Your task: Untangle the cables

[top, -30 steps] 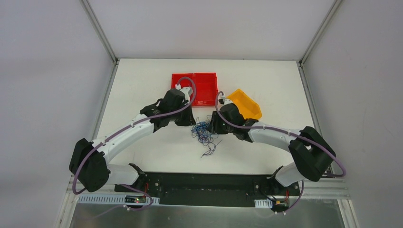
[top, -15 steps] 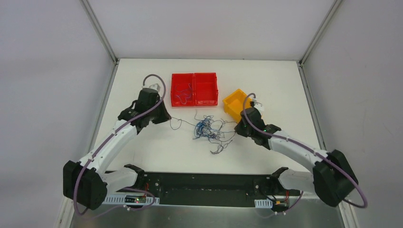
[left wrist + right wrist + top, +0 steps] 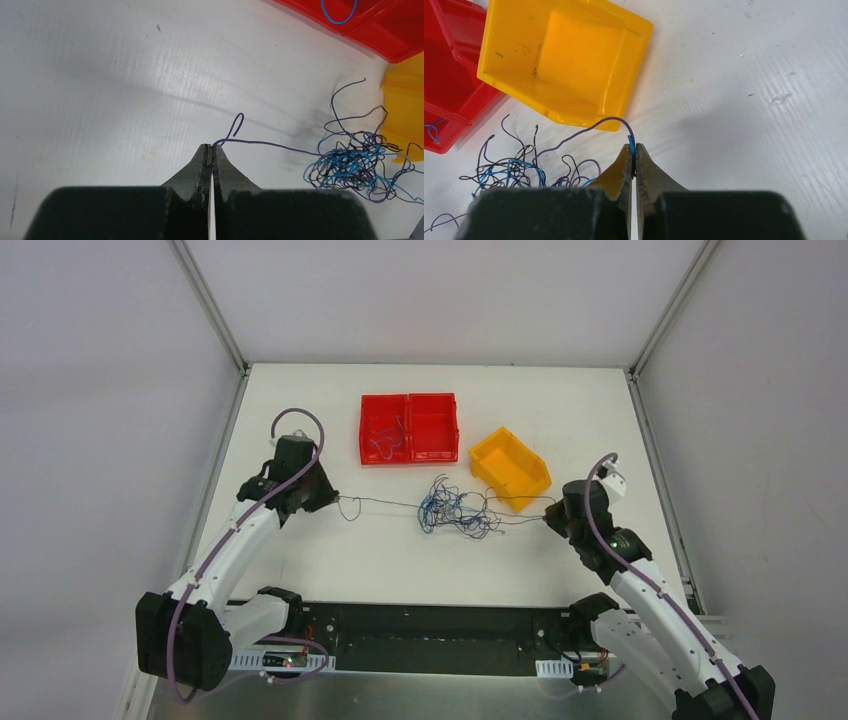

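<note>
Shows, from above, both arms swung wide apart over the white worktop [image 3: 300,420]. Finds the left fingers [image 3: 335,502] closed at the far left, pinching a taut strand [image 3: 380,503] that leads right into the tangle of thin blue, purple and dark cables [image 3: 455,510] lying mid-worktop. Finds the right fingers [image 3: 549,521] closed low at the right, near the yellow plastic bin [image 3: 510,465], pinching strands from the same tangle. Places the red two-compartment plastic bin [image 3: 409,397] behind the tangle, with a loose blue cable loop [image 3: 380,437] in its left compartment.

Shows, from the left wrist, fingers shut tip to tip on that strand, purple here, with its free end curled just above the tips.

Shows, from the right wrist, fingers shut on a blue strand [image 3: 631,142] and a purple strand [image 3: 589,129], the purple one arching left past the yellow bin's near edge toward the tangle.
</note>
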`<state>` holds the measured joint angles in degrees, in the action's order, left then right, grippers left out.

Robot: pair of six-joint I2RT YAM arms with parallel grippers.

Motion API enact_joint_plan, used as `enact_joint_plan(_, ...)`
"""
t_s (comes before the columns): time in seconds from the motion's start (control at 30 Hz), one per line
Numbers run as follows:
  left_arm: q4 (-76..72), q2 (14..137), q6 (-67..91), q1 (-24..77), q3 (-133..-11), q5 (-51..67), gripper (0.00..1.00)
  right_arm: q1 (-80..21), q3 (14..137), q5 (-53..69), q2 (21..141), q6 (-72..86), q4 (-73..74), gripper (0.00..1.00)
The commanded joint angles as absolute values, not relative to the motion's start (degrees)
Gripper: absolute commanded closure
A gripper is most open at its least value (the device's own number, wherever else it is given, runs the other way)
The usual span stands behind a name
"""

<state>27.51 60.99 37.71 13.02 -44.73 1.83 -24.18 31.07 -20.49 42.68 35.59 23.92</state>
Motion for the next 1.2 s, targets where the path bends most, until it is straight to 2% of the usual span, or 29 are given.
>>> enact_joint_plan(0.0, 30.30, 58.52, 40.69, 12.21, -44.70, -5.25, 1.00, -22.13, 33.49, -23.50, 40.66, 35.79, 29.00, 1.00)
enact_joint_plan(0.2, 32.85, 57.47, 41.55, 11.75, -45.00, -8.84, 1.00, -21.85, 33.09, -18.11, 40.94, 33.45, 27.89, 1.00)
enact_joint_plan(0.27, 32.87, 57.59, 40.74, 11.78, -45.20, -7.12, 1.00, -21.85, 31.78, -10.03, 40.83, 30.47, 23.67, 1.00)
enact_joint_plan(0.37, 30.13, 59.36, 37.02, 11.97, -45.95, 1.81, 1.00, -21.88, 30.37, 8.64, 42.96, 28.51, 14.30, 1.00)
enact_joint_plan(0.47, 27.51, 61.54, 34.42, 13.95, -47.10, 9.23, 0.96, -21.93, 31.17, 15.10, 47.24, 29.57, 11.78, 1.00)
enact_joint_plan(0.67, 24.87, 63.58, 32.04, 23.06, -49.03, 7.55, 0.73, -22.05, 31.60, 13.86, 48.52, 28.49, 11.59, 1.00)
enact_joint_plan(0.77, 24.42, 66.57, 30.17, 26.87, -51.21, 8.13, 0.42, -22.00, 31.42, 13.05, 48.30, 27.91, 12.00, 1.00)
enact_joint_plan(0.87, 23.64, 70.08, 28.21, 29.01, -52.70, 10.98, 0.24, -21.98, 31.20, 12.35, 48.63, 27.90, 12.33, 1.00)
enact_joint_plan(0.97, 23.16, 73.64, 27.39, 30.97, -54.40, 11.76, 0.14, -22.00, 31.67, 12.52, 49.99, 27.59, 12.79, 1.00)
enact_joint_plan(1.17, 23.04, 81.98, 28.09, 34.61, -58.91, 10.50, 0.01, -21.98, 31.81, 14.12, 51.76, 26.37, 11.87, 1.00)
